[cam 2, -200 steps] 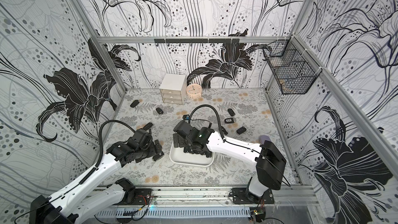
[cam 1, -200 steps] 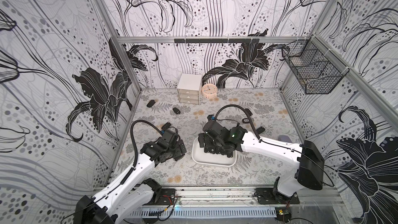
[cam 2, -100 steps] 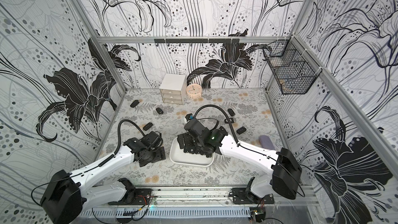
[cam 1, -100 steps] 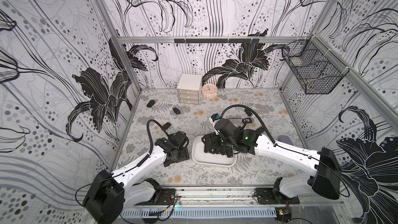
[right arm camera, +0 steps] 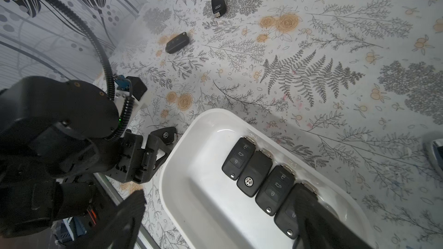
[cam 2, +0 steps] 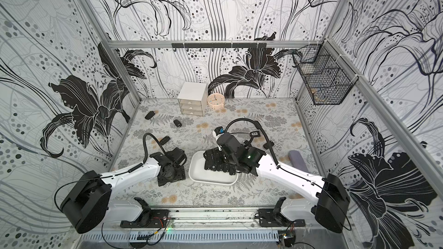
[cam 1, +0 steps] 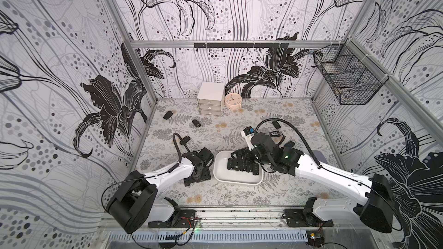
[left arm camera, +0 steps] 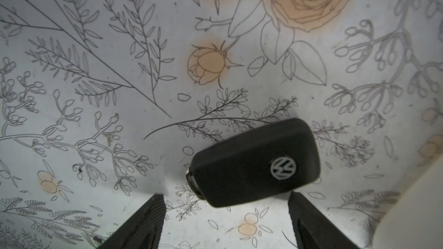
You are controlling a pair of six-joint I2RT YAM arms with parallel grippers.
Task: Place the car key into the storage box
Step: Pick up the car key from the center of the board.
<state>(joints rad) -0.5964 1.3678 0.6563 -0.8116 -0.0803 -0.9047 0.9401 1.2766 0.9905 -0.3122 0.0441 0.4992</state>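
One storage box (cam 1: 221,176) is sitting on the counter (cam 1: 263,113), and at least four car keys (right arm camera: 254,173) are lying in it. Six loose keys (cam 1: 196,123) are showing on the counter in a top view, and one more loose key (left arm camera: 254,161) is showing in the left wrist view. One drawer cabinet (cam 1: 210,101), one clock (cam 1: 232,100) and one wire basket (cam 1: 347,77) are also showing. Two arms (cam 1: 167,173) are reaching in.

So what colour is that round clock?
The clock is pale peach-pink with a white face; a top view shows it best.
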